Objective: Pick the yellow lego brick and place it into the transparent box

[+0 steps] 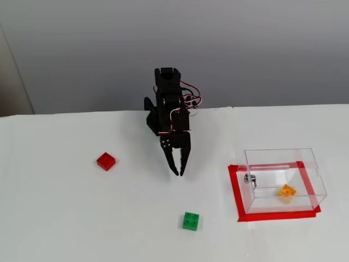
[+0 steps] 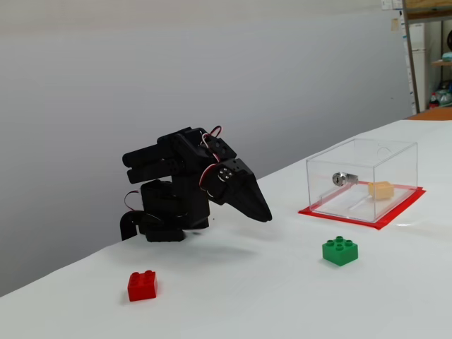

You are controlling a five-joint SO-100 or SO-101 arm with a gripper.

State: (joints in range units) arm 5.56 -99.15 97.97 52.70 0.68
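Folded low over its base, the arm holds the tool (image 1: 177, 173) pointing down at the worktop (image 1: 65, 218), fingers pressed nearly together and pinching nothing that I can see. From the higher fixed view I can make out a thin slit between the two tips; from the side fixed view the tool (image 2: 265, 214) reads as one dark wedge, tips clear of the surface, and that slit is hidden from me.

To the right of the tool in the higher view stands the transparent box (image 1: 281, 158) on a red taped patch (image 1: 234, 191), and the yellow lego brick (image 1: 287, 191) lies inside it, on the floor toward the near right side. The side view shows the same brick (image 2: 381, 189) pale through the clear wall, next to a small metal fitting (image 2: 340, 178) on the box (image 2: 360, 159).

A green brick (image 1: 190, 221) sits in front of the tool, well apart from it, and a red brick (image 1: 106, 161) sits off to its left. The side view shows their studs more plainly: green (image 2: 340, 250), red (image 2: 142, 284).
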